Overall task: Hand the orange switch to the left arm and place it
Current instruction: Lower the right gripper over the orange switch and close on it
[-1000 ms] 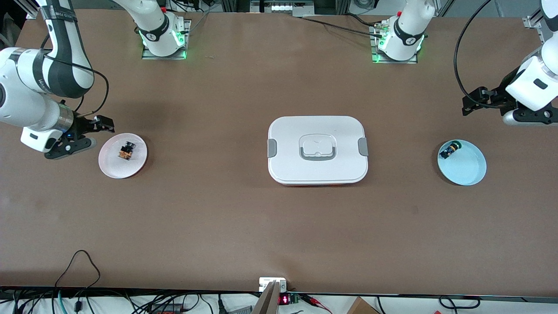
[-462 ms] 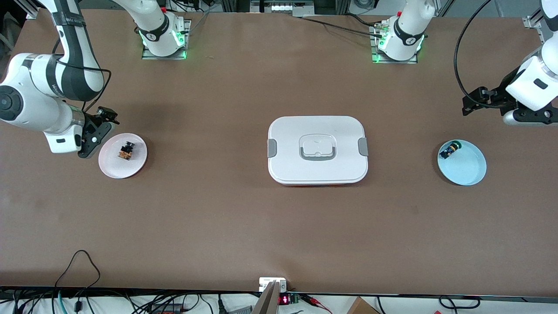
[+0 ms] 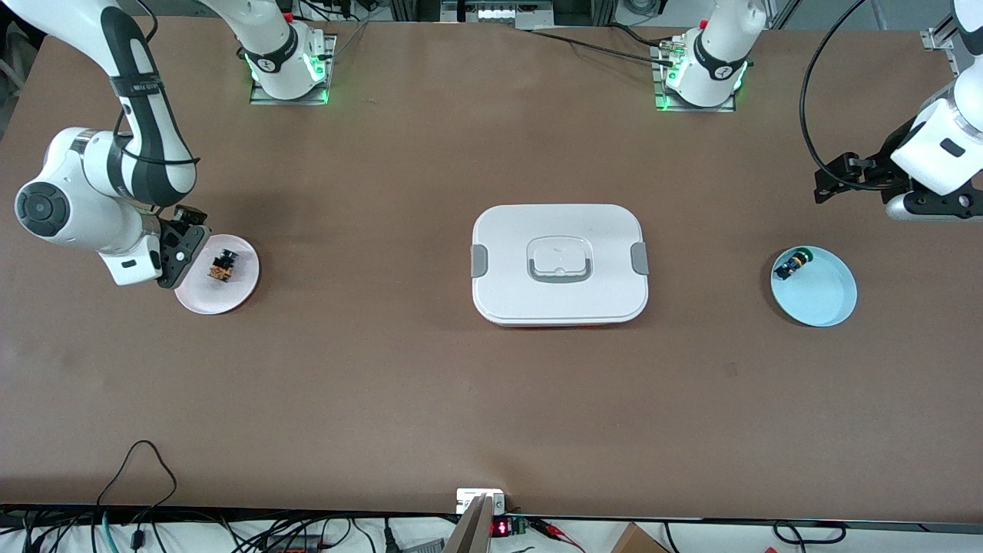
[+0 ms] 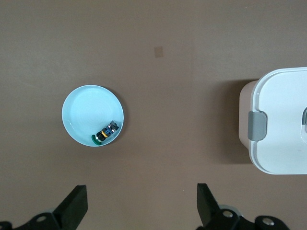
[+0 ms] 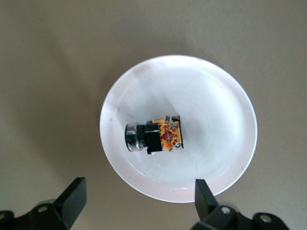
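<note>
Orange switch (image 3: 223,266), the tiny black block with orange-tan parts and a silvery end, lies on its side in the pale pink round plate (image 3: 238,296) toward the right arm's end of the brown surface (image 3: 384,384), and you have nothing gripping it. Your right gripper (image 3: 182,250) hangs over the plate's edge with its jaws spread wide and empty. In the right wrist view you can see what the front view cannot: the switch (image 5: 154,135) rests near the middle of the plate (image 5: 216,96), silvery end pointing away from the orange face, with the two black fingertips (image 5: 72,196) standing well apart on either side of the plate's rim. The large white rounded plastic box (image 3: 559,264) with grey side latches and a recessed lid handle sits closed at mid-surface, between the two plates and well apart from both. Toward the left arm's end, the light blue round plate (image 3: 825,299) holds a small black piece with blue and yellow-green parts (image 3: 792,265) against its rim. Your left gripper (image 3: 833,180) waits over bare surface near that plate, jaws wide open and holding nothing; its wrist view shows the blue plate (image 4: 81,105), that piece (image 4: 106,132) and one latched end of the box (image 4: 283,129) together.
</note>
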Robot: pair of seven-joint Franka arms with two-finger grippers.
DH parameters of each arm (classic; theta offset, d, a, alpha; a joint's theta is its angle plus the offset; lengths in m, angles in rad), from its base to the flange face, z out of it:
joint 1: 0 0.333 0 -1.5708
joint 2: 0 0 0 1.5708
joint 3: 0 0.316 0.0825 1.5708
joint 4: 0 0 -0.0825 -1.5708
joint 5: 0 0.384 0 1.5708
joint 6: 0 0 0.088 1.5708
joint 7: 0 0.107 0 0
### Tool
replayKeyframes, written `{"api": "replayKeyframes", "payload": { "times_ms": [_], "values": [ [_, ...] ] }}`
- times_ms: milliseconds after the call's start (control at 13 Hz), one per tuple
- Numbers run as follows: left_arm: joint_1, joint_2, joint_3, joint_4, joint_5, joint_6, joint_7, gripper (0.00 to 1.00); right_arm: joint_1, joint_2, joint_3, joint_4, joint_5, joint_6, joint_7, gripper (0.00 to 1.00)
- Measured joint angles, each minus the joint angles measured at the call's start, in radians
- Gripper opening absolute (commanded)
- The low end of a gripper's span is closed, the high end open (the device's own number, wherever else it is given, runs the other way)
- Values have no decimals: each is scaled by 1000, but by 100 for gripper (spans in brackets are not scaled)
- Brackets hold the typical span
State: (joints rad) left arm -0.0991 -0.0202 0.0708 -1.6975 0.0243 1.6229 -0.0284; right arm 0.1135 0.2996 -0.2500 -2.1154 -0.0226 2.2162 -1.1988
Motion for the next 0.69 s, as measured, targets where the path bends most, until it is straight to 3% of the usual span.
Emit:
{"api": "replayKeyframes", "payload": {
  "times_ms": [692],
  "values": [
    [0,0,0,2,0,0,0,100,-8,85,30,-34,55,175,-7,100]
  ]
}}
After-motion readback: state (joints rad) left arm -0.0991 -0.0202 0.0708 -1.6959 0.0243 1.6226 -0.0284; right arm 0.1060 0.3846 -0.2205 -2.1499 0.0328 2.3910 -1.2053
